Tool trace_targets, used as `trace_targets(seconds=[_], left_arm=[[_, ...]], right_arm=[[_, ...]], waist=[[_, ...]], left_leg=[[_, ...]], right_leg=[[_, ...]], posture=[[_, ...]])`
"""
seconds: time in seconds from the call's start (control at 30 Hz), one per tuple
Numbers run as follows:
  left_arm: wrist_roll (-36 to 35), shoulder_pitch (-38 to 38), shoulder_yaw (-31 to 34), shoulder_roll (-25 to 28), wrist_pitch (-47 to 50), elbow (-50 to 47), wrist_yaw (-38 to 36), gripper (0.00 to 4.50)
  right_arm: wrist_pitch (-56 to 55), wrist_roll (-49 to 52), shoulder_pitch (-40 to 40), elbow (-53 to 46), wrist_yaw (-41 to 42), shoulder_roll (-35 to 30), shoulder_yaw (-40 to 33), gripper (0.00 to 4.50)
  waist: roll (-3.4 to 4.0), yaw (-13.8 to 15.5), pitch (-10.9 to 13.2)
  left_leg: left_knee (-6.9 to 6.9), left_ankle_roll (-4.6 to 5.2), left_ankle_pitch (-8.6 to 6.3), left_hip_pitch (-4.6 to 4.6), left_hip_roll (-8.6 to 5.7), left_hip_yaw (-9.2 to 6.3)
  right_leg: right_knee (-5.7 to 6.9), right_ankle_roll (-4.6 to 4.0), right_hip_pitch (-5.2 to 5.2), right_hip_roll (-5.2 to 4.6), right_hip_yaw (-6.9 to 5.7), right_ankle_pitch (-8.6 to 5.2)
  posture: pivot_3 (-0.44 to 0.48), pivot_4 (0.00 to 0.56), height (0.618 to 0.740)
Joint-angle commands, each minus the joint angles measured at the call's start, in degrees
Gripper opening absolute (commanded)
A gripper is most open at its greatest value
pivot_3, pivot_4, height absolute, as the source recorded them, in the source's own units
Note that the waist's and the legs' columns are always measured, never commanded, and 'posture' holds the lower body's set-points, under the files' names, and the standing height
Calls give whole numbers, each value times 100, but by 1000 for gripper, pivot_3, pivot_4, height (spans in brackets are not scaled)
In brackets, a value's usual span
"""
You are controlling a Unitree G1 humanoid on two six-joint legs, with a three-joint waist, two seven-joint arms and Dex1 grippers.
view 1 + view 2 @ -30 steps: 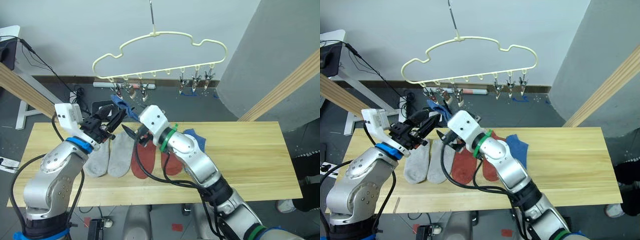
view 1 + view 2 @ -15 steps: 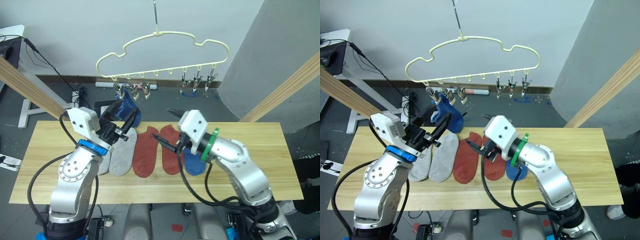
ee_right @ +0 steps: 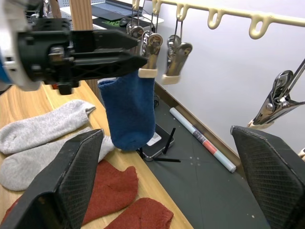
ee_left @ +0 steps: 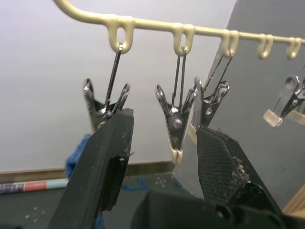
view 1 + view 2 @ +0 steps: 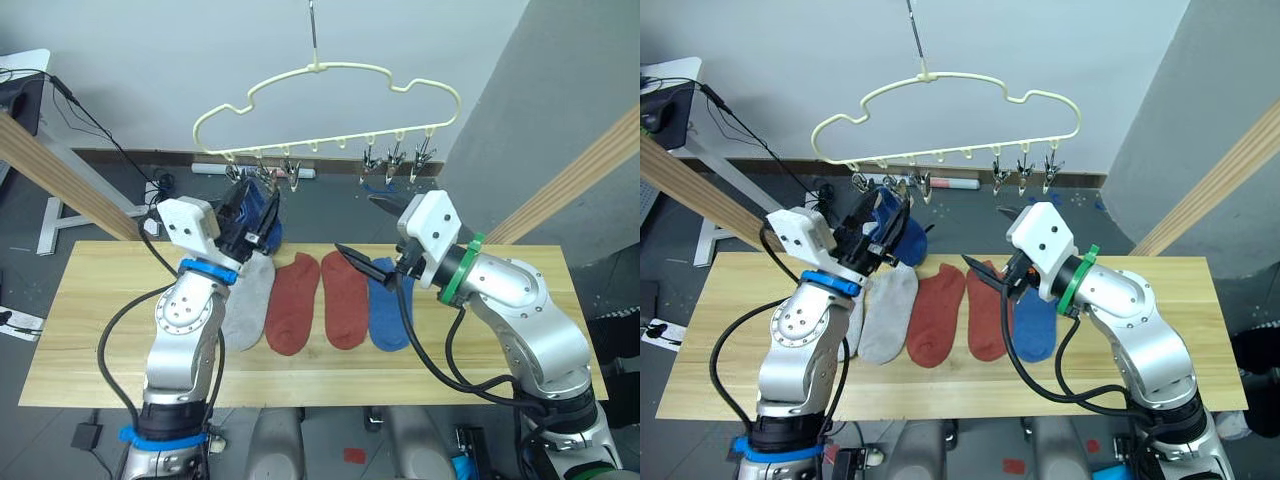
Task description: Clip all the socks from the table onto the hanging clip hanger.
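Hanger: I saw the cream clip hanger [image 5: 330, 95] hanging by its hook above the far edge of the table [image 5: 90, 330], its metal clips [image 5: 395, 160] dangling in a row.
Hung sock: one blue sock [image 3: 128, 112] hung from a clip near the hanger's left end, toe down, clear of the tabletop.
Left gripper: my left gripper [image 4: 159, 160] was raised right up among the left-hand clips. Its fingers [image 4: 102, 167] stood apart with nothing between them, and a clip [image 4: 176, 124] hung in the gap. The hung blue sock was just beside one finger; I could not tell if they touched.
Right gripper: my right gripper [image 5: 365, 235] hovered above the table near its middle, fingers spread wide and empty, pointing toward the left arm and the hung sock.
Socks on table: five lay flat side by side. Two grey socks [image 5: 890, 315] lay at the left, partly behind the left arm, then two red socks [image 5: 295, 310], then the second blue sock [image 5: 388, 310] under the right gripper.
Right-hand clips: three clips at the hanger's right end hung bare.
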Motion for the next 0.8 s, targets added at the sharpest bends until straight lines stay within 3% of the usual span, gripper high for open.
trace_targets(seconds=[0.03, 0.8], left_arm=[[59, -132, 30, -89, -168, -87, 117, 2463], [237, -470, 32, -243, 70, 51, 472, 2463]], right_arm=[[-56, 142, -36, -325, -19, -53, -94, 4475], [-77, 481, -40, -233, -135, -213, -294, 4475]], waist=[[0, -4, 0], [0, -9, 0]], left_leg=[[0, -1, 0, 0, 0, 1], [1, -10, 6, 0, 1, 0]], right_leg=[[-1, 1, 0, 0, 1, 0], [2, 1, 0, 0, -1, 1]], posture=[[-59, 379, 701], [-67, 381, 701]])
